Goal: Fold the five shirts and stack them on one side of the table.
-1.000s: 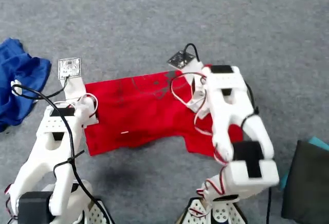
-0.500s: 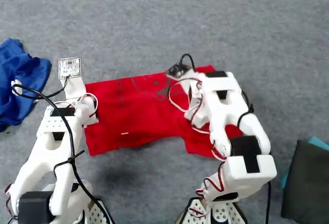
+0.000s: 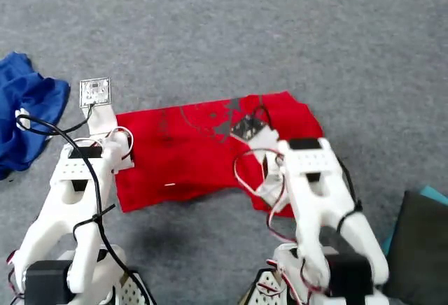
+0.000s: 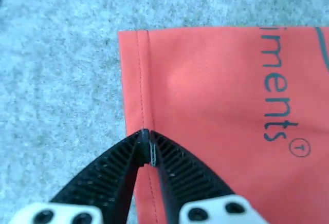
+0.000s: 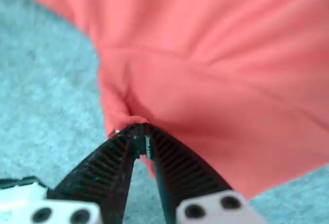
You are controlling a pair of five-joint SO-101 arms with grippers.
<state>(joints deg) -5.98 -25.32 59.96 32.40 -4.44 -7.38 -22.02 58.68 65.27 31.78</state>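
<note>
A red shirt point(image 3: 189, 144) lies spread across the middle of the grey table. My left gripper point(image 3: 120, 153) stands at the shirt's left edge; in the left wrist view this gripper point(image 4: 145, 145) is shut on the stitched hem of the red shirt point(image 4: 216, 95), a little short of its corner. My right gripper point(image 3: 270, 181) is over the shirt's near right part. In the right wrist view it point(image 5: 140, 137) is shut on a bunched fold of the red cloth point(image 5: 216, 80), which puckers around the tips.
A crumpled blue shirt point(image 3: 24, 112) lies at the table's left edge. A dark folded garment point(image 3: 420, 249) with a teal edge sits at the near right corner. Bare grey table point(image 3: 280, 32) stretches behind the red shirt.
My right arm has drawn back from the shirt's far edge toward the near edge, uncovering the shirt's far right corner. The left arm has not moved.
</note>
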